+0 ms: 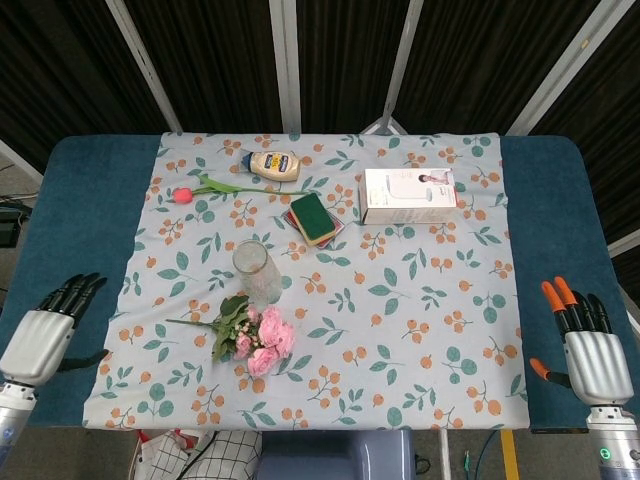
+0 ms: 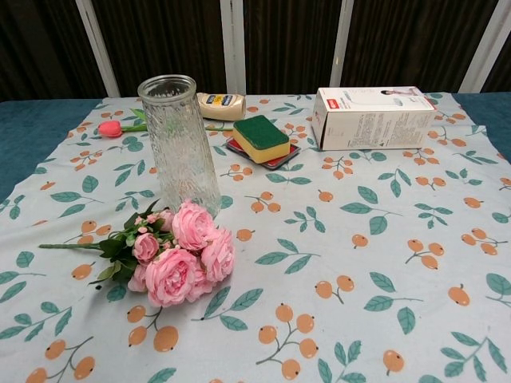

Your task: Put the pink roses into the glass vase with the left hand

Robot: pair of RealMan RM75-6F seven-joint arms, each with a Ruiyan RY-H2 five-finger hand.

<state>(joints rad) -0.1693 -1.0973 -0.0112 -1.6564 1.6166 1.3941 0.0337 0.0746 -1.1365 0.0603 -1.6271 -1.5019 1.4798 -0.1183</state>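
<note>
A bunch of pink roses [image 1: 262, 340] [image 2: 182, 254] lies on the floral cloth, stems pointing left, just in front of the empty glass vase [image 1: 255, 271] [image 2: 179, 142], which stands upright. My left hand [image 1: 48, 328] hovers over the blue table edge at the far left, fingers spread, holding nothing, well left of the roses. My right hand [image 1: 588, 344] is at the far right edge, fingers apart and empty. The chest view shows neither hand.
At the back of the cloth lie a single red tulip [image 1: 212, 188], a mayonnaise bottle [image 1: 273, 164], a green sponge on a red holder [image 1: 314, 218] and a white box [image 1: 410, 195]. Blue table [image 1: 85, 215] borders the cloth on both sides.
</note>
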